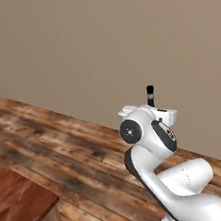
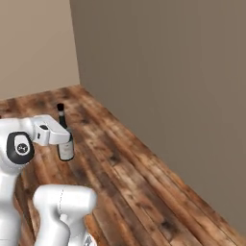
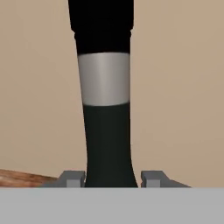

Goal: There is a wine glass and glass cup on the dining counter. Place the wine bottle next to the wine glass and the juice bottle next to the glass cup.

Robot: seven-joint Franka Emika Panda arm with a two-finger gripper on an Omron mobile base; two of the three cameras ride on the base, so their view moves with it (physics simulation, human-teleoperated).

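Currently the pincer (image 3: 112,179) grips the wine bottle (image 2: 65,144) upright above bare wooden floor (image 2: 134,182); neither bottle looks placed yet.

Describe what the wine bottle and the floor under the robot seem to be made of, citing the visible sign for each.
The wine bottle, held between the gripper's fingers, looks like dark, nearly black glass or plastic; its matte, even shading leaves this open. A pale grey band circles its neck below a black cap. The floor looks like wood planks: reddish-brown, with grain streaks, dark knots and board seams.
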